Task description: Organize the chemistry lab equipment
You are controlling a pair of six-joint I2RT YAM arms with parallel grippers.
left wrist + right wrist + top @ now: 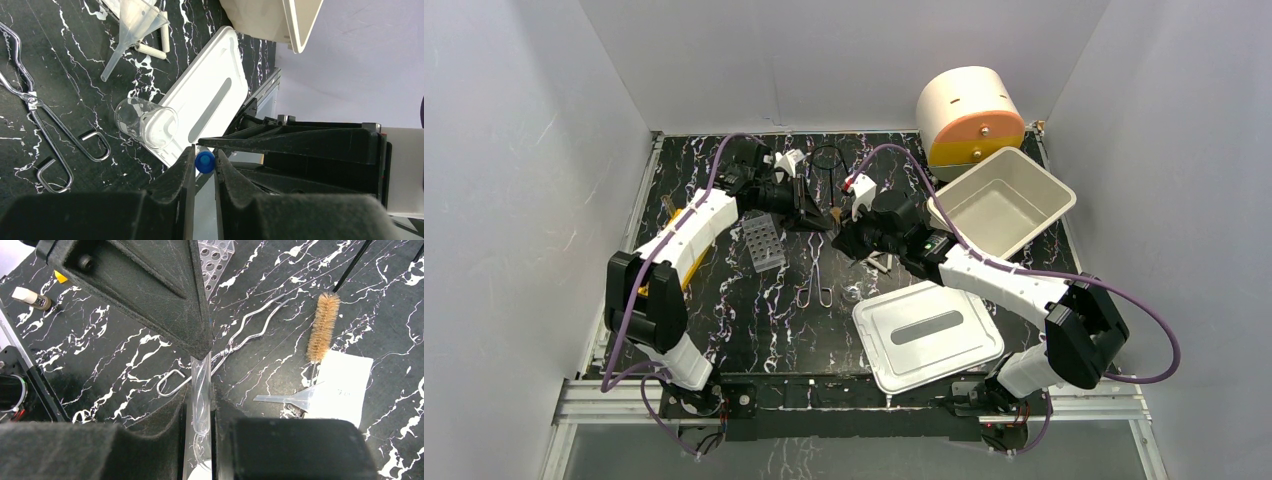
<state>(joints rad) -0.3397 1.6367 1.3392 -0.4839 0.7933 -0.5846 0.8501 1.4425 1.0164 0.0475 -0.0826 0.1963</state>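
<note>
Blue-capped clear tube [205,161], aloft just beside the grey tube rack [764,242], is pinched at once by the left gripper [204,153] and the right gripper [201,390], so any opposed pull could crack or drop it.

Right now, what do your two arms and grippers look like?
Both match: the left arm and right arm have white shells on long links, black joints and a purple cable each. The left gripper and right gripper are matte black and wedge-shaped.
</note>
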